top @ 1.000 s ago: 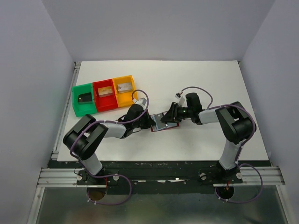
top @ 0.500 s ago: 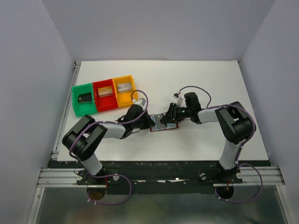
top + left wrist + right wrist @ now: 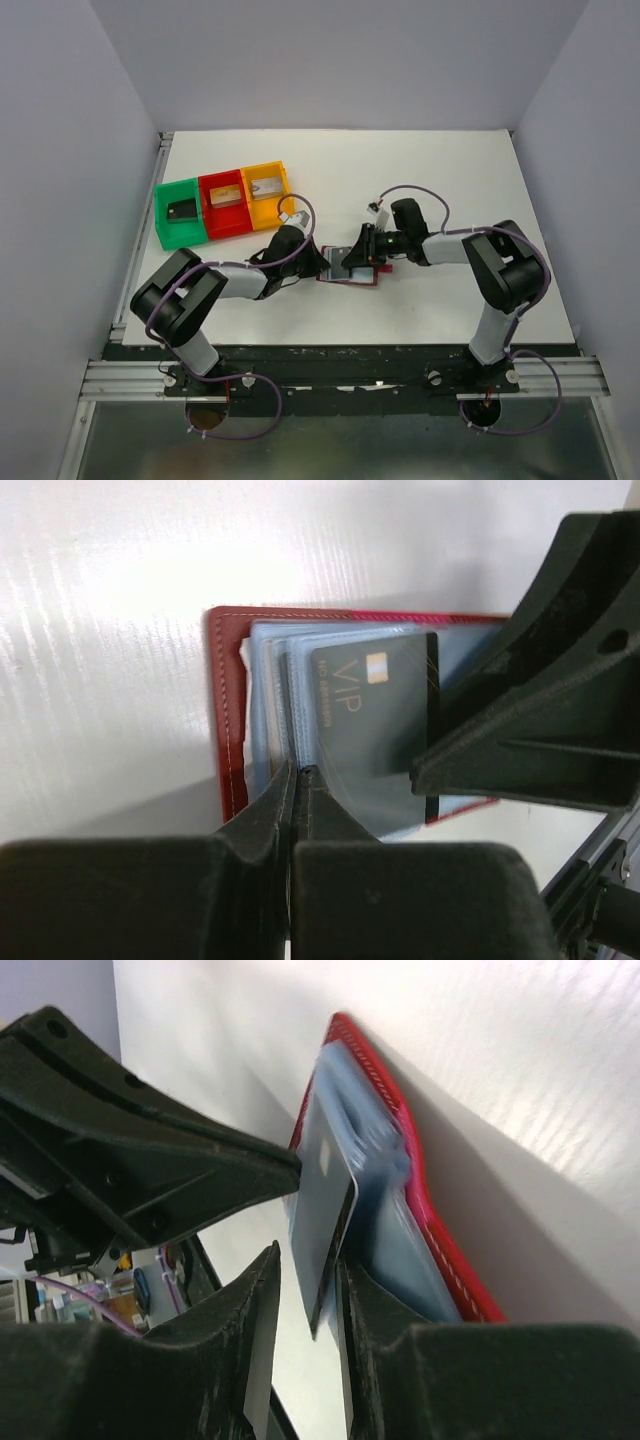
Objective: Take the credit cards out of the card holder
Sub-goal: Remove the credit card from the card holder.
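card holder lies open on the table, left gripper pinched tight on its blue pocket edge, I'd guess to pin it down. Right gripper straddles the black card poking out of it, can't tell if it's clamped yet

Card holder: dark red leather-look cover, matt, pale stitched edge.
Inner pockets: light blue leather-look material, matt.
Credit card: black plastic, smooth, gold print.
Fingers: black plastic, matt.
Surface: white, faint grain, soft sheen.
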